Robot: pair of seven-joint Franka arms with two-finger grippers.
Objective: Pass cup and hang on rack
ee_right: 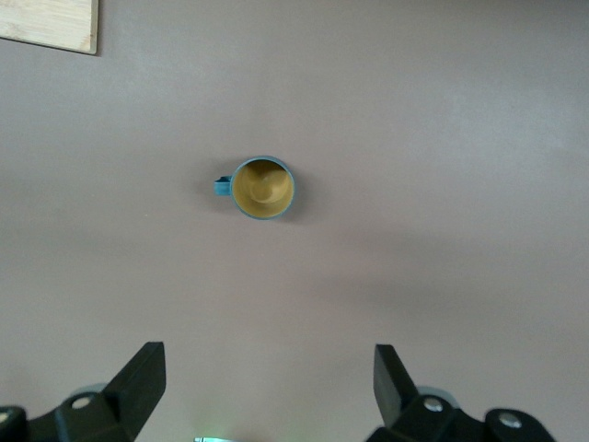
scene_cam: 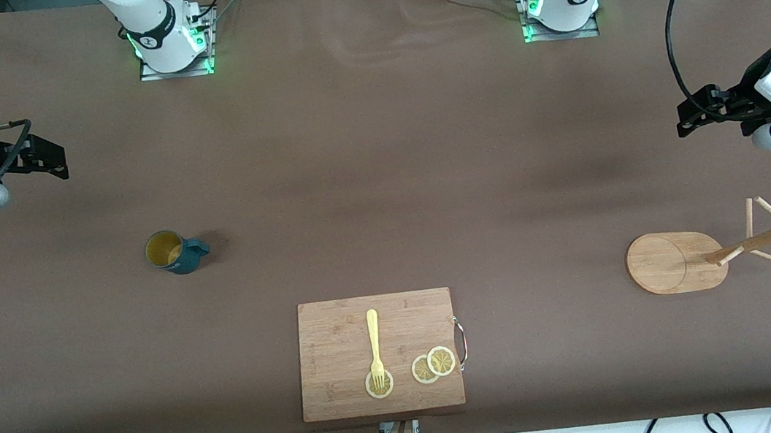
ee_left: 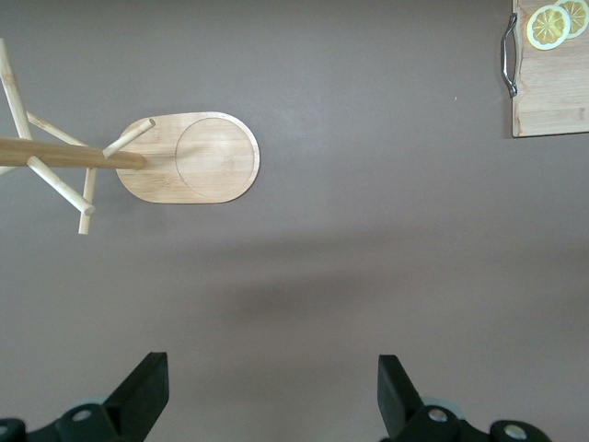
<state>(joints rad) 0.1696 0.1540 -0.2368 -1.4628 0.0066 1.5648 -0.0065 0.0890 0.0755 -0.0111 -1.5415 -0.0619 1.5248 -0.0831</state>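
Note:
The dark teal cup [scene_cam: 173, 251] stands upright on the brown table toward the right arm's end, its yellowish inside showing and its handle pointing toward the table's middle. It also shows in the right wrist view [ee_right: 262, 188]. The wooden rack [scene_cam: 721, 252] stands on its oval base [scene_cam: 667, 263] toward the left arm's end, and shows in the left wrist view [ee_left: 198, 158]. My right gripper [scene_cam: 59, 162] [ee_right: 269, 387] is open and empty, up in the air apart from the cup. My left gripper [scene_cam: 682, 120] [ee_left: 272, 391] is open and empty, up in the air apart from the rack.
A rectangular wooden cutting board [scene_cam: 379, 353] lies near the table's front edge, mid-table. It carries a yellow fork [scene_cam: 375, 350] and lemon slices [scene_cam: 433, 365], and has a metal handle [scene_cam: 461, 343] on the side toward the rack. Its corner shows in the left wrist view [ee_left: 552, 83].

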